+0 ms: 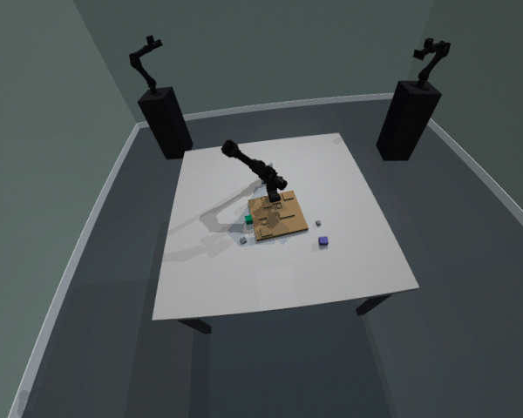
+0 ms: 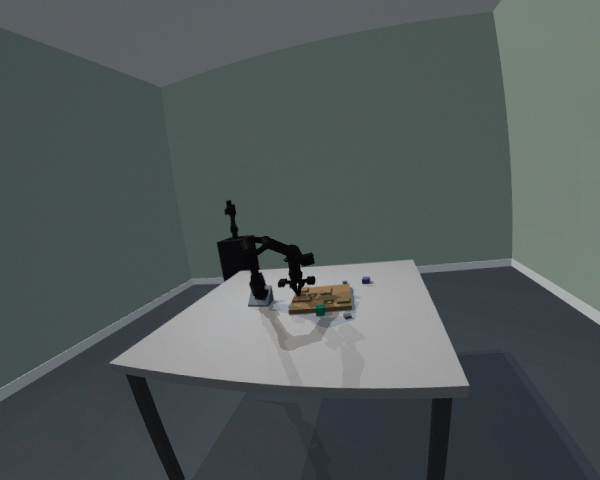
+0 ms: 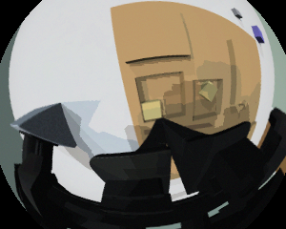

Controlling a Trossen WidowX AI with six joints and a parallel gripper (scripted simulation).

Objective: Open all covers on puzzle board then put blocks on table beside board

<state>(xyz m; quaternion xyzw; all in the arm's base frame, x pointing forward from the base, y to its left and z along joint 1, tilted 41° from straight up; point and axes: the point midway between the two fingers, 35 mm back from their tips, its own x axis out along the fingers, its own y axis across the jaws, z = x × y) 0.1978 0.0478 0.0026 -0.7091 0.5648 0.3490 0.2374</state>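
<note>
The tan puzzle board (image 1: 297, 220) (image 2: 341, 294) (image 3: 156, 32) lies near the middle of the white table (image 1: 275, 279). My gripper (image 1: 273, 199) (image 2: 297, 292) (image 3: 160, 122) is shut and empty, pointing down over the board's back-left part. In the wrist view two yellowish blocks (image 3: 153, 110) (image 3: 208, 92) sit in square wells just ahead of the fingertips. A green block (image 1: 248, 219) (image 2: 319, 310) rests on the table against the board's left edge. A purple block (image 1: 323, 240) (image 2: 365, 280) (image 3: 257, 33) and two small grey blocks (image 1: 242, 240) (image 1: 317, 223) lie on the table off the board.
Two black pedestals (image 1: 165, 121) (image 1: 408, 118) with camera arms stand on the floor behind the table. The arm's base (image 2: 259, 297) sits on the table behind the board.
</note>
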